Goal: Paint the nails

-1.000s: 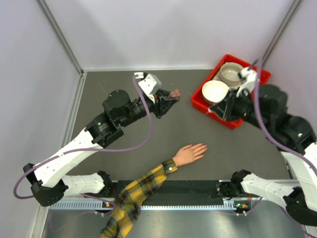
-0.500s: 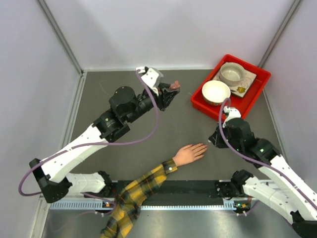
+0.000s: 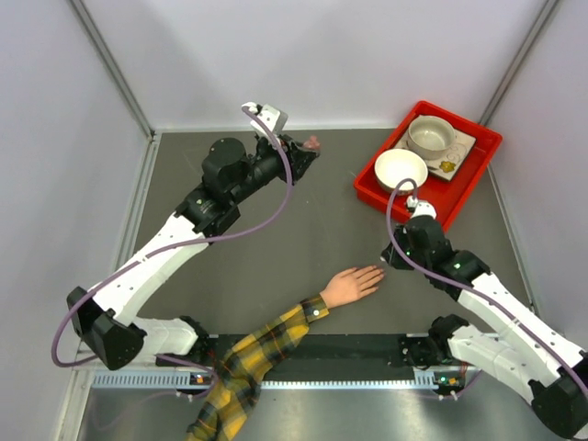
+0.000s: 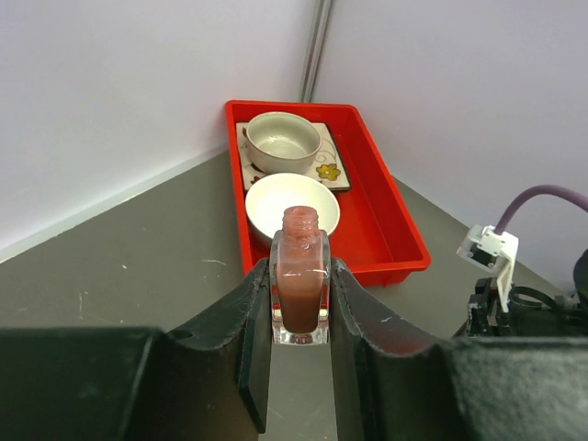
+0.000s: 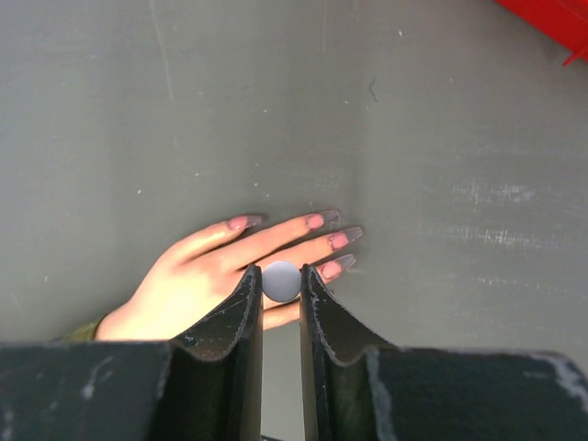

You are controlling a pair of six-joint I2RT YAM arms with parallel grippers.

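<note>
A pale mannequin hand [image 3: 347,286] in a yellow plaid sleeve [image 3: 246,367] lies palm down near the table's front. Its nails [image 5: 336,241] look pink with long clear tips. My right gripper [image 3: 391,256] hovers just right of the fingertips, shut on a small round grey cap [image 5: 281,281]. In the right wrist view the cap sits over the lower fingers; any brush below it is hidden. My left gripper [image 3: 306,146] is held up at the back centre, shut on an uncapped bottle of reddish-brown polish [image 4: 300,292], which stands upright.
A red tray [image 3: 393,209] stands at the back right with a white bowl [image 3: 401,169] and a beige cup [image 3: 430,136] on a flowered coaster. The grey walls close in the back and sides.
My right arm has swung from the red tray down to the mannequin's fingertips. My left arm has carried the bottle slightly back and to the left.
</note>
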